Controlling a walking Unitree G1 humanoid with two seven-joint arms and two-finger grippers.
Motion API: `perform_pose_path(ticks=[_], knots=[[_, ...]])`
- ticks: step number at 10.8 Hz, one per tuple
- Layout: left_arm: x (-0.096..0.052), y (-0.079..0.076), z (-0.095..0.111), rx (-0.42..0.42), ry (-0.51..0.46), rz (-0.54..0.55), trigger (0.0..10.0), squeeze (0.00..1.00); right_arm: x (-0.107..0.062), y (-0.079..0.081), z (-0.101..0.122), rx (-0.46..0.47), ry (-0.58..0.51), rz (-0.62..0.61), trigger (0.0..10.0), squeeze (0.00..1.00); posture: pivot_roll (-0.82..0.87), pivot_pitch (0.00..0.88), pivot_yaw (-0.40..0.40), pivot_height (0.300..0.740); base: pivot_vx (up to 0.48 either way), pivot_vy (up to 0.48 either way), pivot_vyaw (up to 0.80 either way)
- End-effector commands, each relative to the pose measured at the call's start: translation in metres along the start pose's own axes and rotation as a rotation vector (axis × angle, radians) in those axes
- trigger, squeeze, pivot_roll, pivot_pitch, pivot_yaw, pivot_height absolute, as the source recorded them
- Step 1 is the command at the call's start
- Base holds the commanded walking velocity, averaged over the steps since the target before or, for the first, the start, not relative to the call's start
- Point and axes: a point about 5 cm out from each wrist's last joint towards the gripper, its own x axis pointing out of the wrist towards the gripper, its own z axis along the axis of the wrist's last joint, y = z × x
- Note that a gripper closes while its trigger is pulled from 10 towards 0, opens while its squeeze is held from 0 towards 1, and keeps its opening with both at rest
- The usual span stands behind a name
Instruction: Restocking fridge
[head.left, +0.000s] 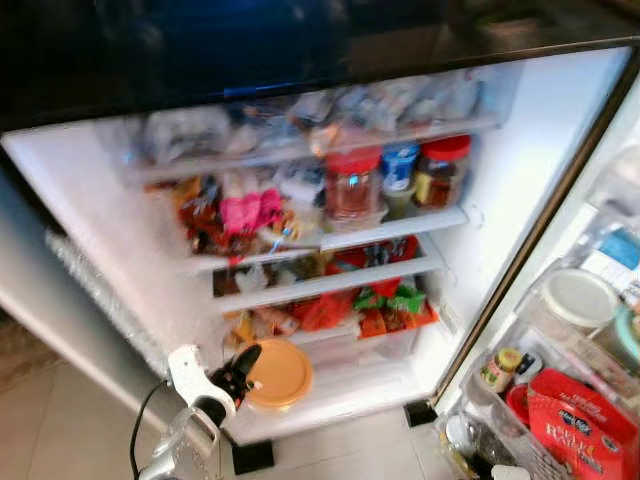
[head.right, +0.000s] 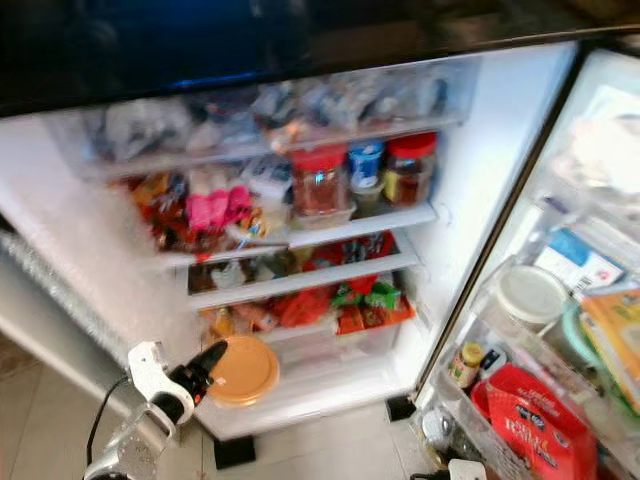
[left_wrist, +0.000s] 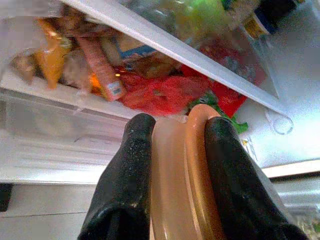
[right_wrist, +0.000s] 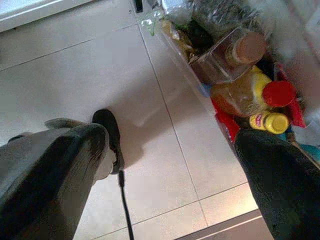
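Left gripper (head.left: 243, 368) is clamped across a round tub with an orange lid (head.left: 277, 374), held edge-on at the fridge's lowest shelf (head.left: 345, 392), with the red vegetable bags (left_wrist: 165, 92) just above and beyond the fingertips. Right gripper (right_wrist: 170, 165) hangs spread wide over the tiled floor (right_wrist: 150, 125); beyond its fingers, door-bin bottles, apparently a yellow-capped mustard bottle (right_wrist: 270, 121) (blurred).
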Motion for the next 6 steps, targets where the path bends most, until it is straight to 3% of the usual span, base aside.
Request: perform_pose_path(ticks=[1,6], knots=[[-0.0010,0.0002,0.0033,0.020,0.005,-0.011,10.0,0.00,-0.0001,0.0015,-0.0024,-0.007,0.007,0.007,10.0,0.00,-0.12,0.000,0.042,0.740,0.000,0.000,-0.69],[-0.0013,-0.0018,0.0038,0.038,0.011,-0.020,10.0,0.00,-0.0003,-0.0006,-0.0021,-0.002,0.008,0.003,10.0,0.00,-0.11,0.000,0.037,0.740,0.000,0.000,-0.68]])
